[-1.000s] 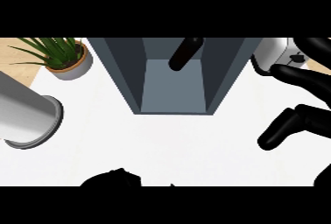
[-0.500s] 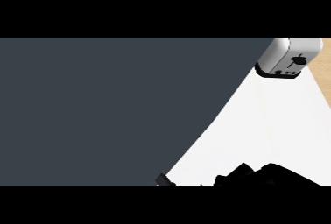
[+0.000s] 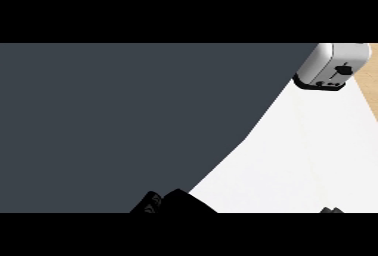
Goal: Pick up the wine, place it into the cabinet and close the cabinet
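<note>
1. Head view, the only view. A toaster (image 3: pixel 334 65), silver with a black base and black side lever, is seen at the upper right and is taken as the landmark.
2. A flat cabinet panel (image 3: pixel 125 125), dark grey-blue, fills everything left of the toaster and runs down to the lower edge. Its right border is recorded as a curve that starts just beside the toaster's left side and sweeps down and to the left. Whether it is a door or a wall cannot be told.
3. A white counter (image 3: pixel 310 160) is seen below the toaster, to the right of that curve. A tan wooden strip (image 3: pixel 373 100) is noted just right of and below the toaster.
4. A black hand part (image 3: pixel 173 202) is recorded well below and far left of the toaster, at the foot of the panel's curve. Which hand it is, and whether its fingers are spread, pressed together or pinching, cannot be told.
5. A small dark tip (image 3: pixel 331 210) is noted straight below the toaster at the lower edge. It is too small to identify.
6. The wine is hidden, so its place cannot be told.
</note>
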